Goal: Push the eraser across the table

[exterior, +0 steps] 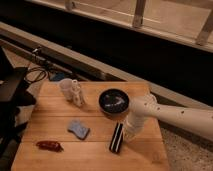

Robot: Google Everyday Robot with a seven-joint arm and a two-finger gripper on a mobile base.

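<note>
The eraser (117, 137), a narrow black block with two pale stripes, lies on the light-brown wooden table (95, 155) near its front right, lengthwise towards me. My gripper (129, 134), at the end of the white arm reaching in from the right, is down at the table, right against the eraser's right side. The gripper's tip is hidden behind the arm's white wrist.
A dark bowl (114, 101) stands just behind the eraser and gripper. A blue sponge-like pad (78, 128) lies mid-table and a small red-brown object (49, 145) at the front left. A white cup (66, 88) and a pale figure (77, 94) stand at the back left.
</note>
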